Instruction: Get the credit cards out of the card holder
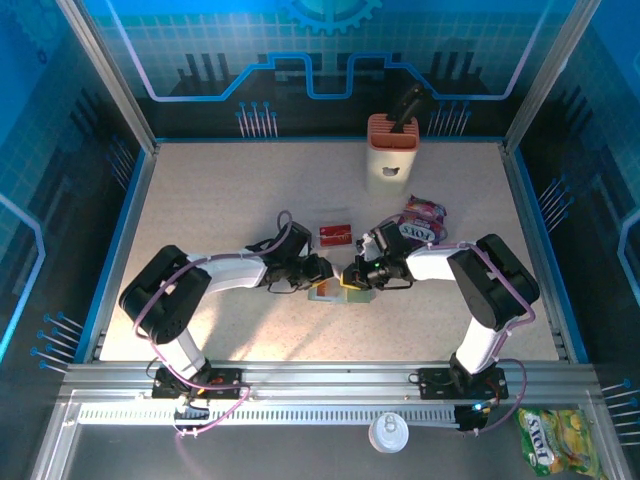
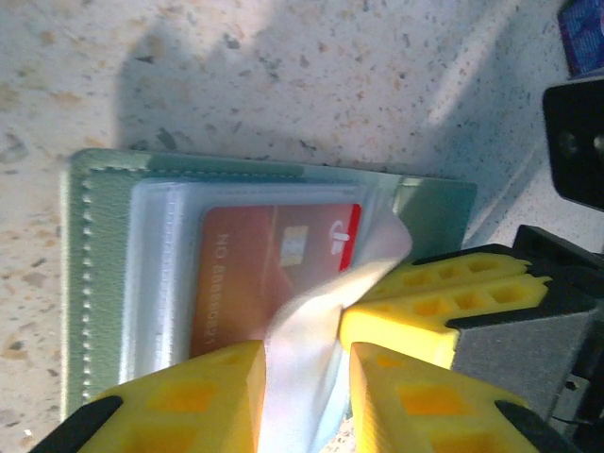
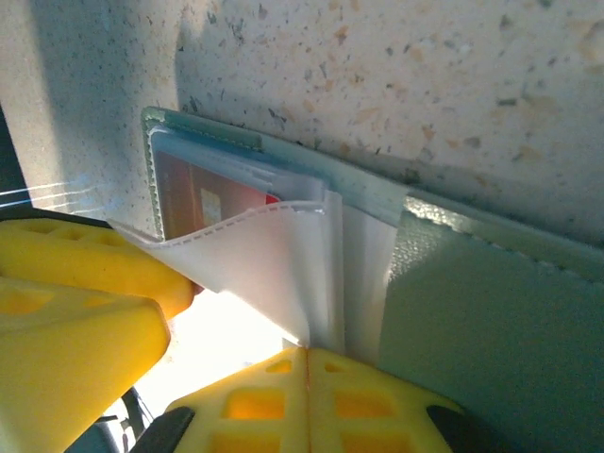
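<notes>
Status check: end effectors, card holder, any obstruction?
Left end effector part open around the clear sleeve flap. Right end effector shut on the sleeve stack. Card holder open flat, red card inside its pocket. One red card out on table.

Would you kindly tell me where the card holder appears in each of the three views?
Top external: the card holder lies mid-table, between the two claws.
Left wrist: it fills the middle, green stitched edge at left, with a red card under a clear sleeve.
Right wrist: it runs from upper left to lower right, grey-green panel at right.
Shared landmark: the red card behind clear plastic shows in both wrist views.
</notes>
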Controlling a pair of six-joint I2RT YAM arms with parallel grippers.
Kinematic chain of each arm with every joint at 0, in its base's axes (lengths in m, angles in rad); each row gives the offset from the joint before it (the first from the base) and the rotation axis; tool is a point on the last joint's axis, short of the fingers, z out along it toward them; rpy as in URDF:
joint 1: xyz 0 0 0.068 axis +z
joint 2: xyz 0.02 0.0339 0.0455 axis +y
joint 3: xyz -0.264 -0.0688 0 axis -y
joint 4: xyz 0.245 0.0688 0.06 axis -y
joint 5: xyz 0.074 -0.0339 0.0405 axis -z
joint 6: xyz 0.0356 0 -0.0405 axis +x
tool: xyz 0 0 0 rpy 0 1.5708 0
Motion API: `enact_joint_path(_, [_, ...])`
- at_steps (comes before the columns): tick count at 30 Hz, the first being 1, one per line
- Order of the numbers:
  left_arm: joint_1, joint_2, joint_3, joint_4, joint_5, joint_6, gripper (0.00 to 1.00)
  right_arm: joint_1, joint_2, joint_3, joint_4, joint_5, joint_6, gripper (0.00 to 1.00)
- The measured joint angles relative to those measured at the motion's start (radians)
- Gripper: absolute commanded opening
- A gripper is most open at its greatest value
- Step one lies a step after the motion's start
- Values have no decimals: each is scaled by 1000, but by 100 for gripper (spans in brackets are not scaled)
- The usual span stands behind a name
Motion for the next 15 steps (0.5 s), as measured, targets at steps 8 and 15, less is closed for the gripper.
enact_joint_path(8, [-11, 5, 23, -14, -1, 0, 30, -8, 2, -26, 54, -39, 16, 7])
enact_joint_path(15, [-17, 3, 24, -57, -40, 1, 33, -22, 4, -42, 80, -59, 26, 11])
